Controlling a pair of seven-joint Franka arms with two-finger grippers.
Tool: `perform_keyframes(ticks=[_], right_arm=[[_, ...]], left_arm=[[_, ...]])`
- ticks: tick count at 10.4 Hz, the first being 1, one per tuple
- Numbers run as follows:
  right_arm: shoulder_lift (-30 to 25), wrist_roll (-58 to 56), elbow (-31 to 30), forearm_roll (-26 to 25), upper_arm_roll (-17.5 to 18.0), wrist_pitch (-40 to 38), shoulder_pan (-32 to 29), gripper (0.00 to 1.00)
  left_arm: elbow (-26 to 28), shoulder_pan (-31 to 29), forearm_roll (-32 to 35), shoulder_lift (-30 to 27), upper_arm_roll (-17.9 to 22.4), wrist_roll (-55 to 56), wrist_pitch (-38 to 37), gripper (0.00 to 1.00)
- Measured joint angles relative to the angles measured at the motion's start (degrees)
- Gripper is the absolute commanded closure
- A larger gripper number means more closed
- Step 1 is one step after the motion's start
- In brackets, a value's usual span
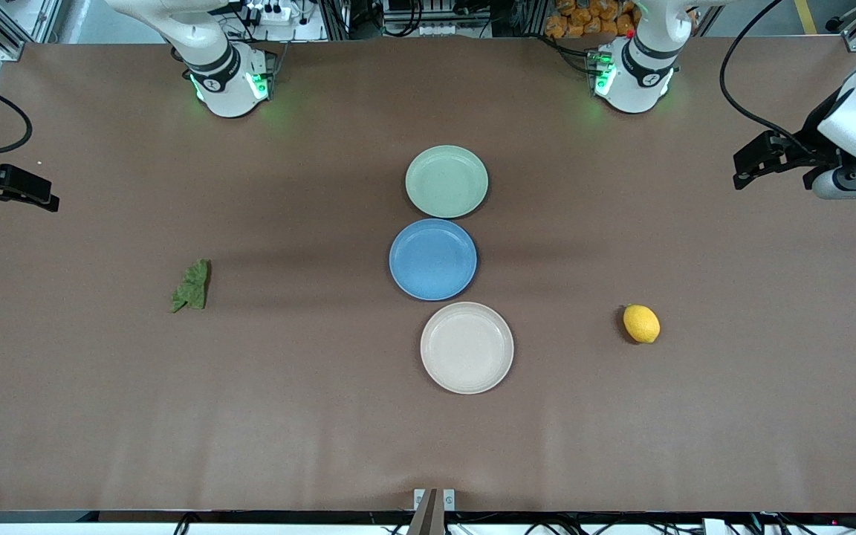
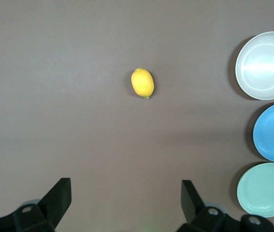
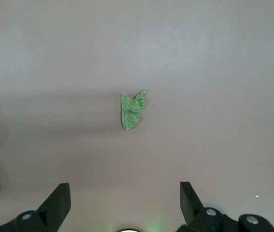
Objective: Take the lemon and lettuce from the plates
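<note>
R gripper (image 1: 45, 202) hangs over the table edge at the right arm's end, fingers wide apart, nothing btwn them; the right wrist view shows both fingertips (image 3: 59, 198) spread w/ bare table under them. That arm waits.

Lettuce (image 1: 192, 285) lies flat on the table (image 1: 287, 416) toward the right arm's end, well apart from all plates, not on any.

Mid-table, 3 plates in a row running toward the front camera: pale green plate (image 1: 446, 181) farthest, blue plate (image 1: 433, 259) in the middle, beige plate (image 1: 467, 347) nearest. Green and blue look to touch at the rims; blue and beige just beside each other. All 3 hold nothing.

Lemon (image 1: 641, 324) sits on the table toward the left arm's end, abt level w/ the beige plate, well apart from it.

L gripper (image 1: 751, 160) hangs over the table edge at the left arm's end, fingers also fully spread, empty. That arm waits too.
</note>
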State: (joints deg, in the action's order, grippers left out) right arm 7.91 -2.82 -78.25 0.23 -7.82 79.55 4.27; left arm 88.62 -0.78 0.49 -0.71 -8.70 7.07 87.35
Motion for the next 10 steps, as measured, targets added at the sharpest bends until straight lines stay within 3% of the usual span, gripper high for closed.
perform_keyframes(ticks=[5,10], right_arm=[[-0.5,0.0,-1.3,0.0,0.0,1.4,0.0,0.00],[-6.1,0.0,-9.9,0.0,-0.2,7.1,-1.5,0.00]], left_arm=[[0.0,0.0,0.0,0.3,0.0,0.0,0.0,0.00],[0.0,0.0,0.0,0.4,0.1,0.0,0.0,0.00]])
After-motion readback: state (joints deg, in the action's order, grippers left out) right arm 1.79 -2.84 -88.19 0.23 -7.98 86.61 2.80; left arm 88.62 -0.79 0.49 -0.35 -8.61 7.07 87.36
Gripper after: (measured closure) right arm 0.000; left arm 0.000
